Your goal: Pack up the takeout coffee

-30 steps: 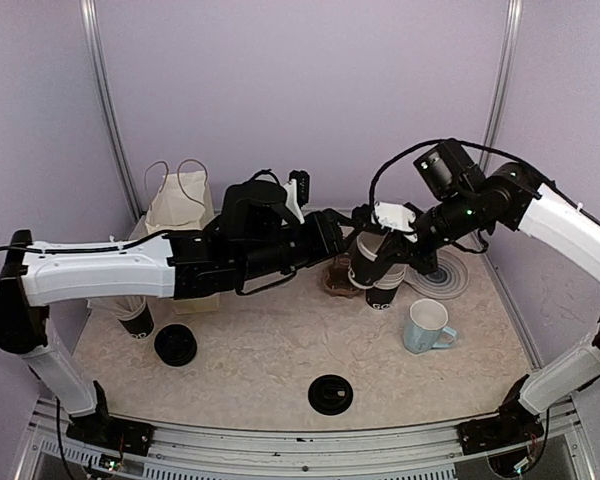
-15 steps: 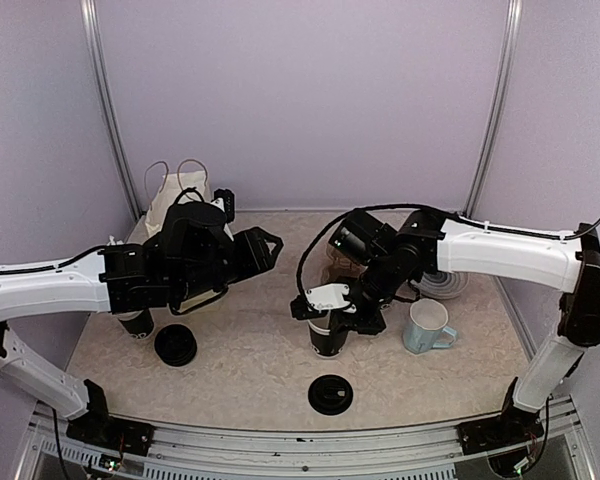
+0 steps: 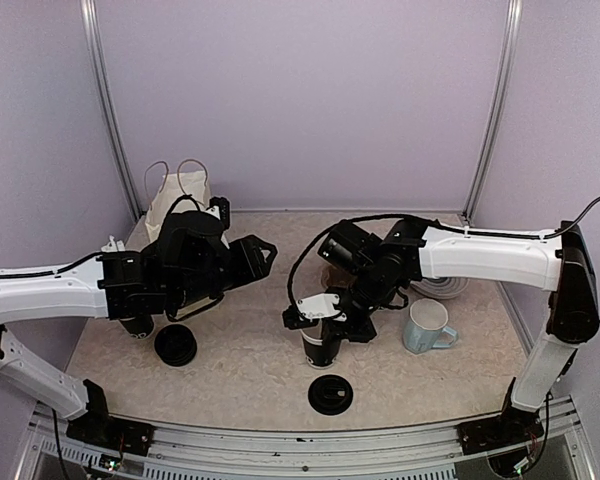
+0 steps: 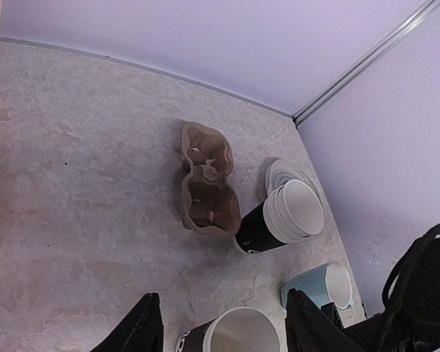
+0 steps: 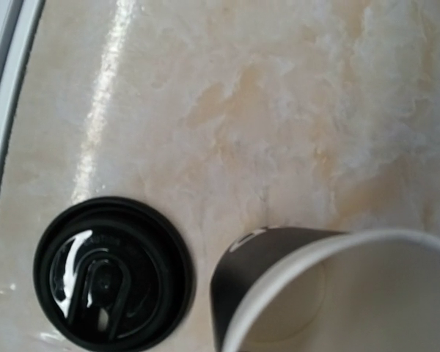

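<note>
**Packing barely begun, nothing capped or loaded**

The right gripper (image 3: 325, 322) is clamping an open cup (image 3: 320, 348) by the near edge of the counter (image 3: 240, 378), beside a lid (image 3: 330, 394). The left gripper (image 3: 258, 256) is hanging open, empty. The carrier (image 4: 205, 187) is sitting unfilled

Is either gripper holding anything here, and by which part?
The right gripper grips an open black paper cup by its upper wall, near the rim. The left gripper is open and holds nothing.
</note>
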`<control>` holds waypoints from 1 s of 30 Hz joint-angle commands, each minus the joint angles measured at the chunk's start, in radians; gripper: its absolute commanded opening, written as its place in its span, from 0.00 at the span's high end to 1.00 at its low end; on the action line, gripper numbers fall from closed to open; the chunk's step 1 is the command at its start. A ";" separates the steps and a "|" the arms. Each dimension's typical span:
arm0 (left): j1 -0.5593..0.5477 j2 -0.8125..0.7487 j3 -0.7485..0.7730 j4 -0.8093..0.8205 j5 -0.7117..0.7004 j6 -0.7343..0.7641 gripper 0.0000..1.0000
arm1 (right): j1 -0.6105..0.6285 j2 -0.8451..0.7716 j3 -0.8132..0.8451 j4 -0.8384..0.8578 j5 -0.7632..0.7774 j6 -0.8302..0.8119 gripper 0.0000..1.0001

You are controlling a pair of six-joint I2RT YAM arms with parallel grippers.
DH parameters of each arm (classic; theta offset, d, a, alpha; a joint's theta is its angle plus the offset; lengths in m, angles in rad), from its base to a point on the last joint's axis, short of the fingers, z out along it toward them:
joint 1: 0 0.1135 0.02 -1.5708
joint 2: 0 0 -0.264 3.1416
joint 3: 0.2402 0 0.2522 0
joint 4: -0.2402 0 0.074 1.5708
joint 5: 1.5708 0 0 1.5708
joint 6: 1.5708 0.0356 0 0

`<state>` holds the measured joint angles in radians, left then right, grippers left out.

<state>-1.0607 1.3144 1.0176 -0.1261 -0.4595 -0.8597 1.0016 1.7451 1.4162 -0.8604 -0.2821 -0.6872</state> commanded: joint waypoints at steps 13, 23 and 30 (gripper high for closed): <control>-0.015 -0.035 -0.031 0.015 -0.020 -0.004 0.43 | 0.023 -0.007 -0.050 0.092 0.066 0.038 0.98; -0.015 -0.039 0.010 -0.049 -0.028 0.106 0.37 | 0.024 -0.162 -0.041 0.009 -0.081 -0.002 0.49; 0.001 -0.047 0.034 -0.137 -0.101 0.141 0.28 | 0.096 -0.201 -0.206 0.018 -0.088 -0.093 0.41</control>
<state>-1.0718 1.2934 1.0145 -0.1940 -0.5026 -0.7563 1.0351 1.5246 1.3071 -0.8238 -0.3717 -0.7242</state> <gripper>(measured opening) 0.700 0.573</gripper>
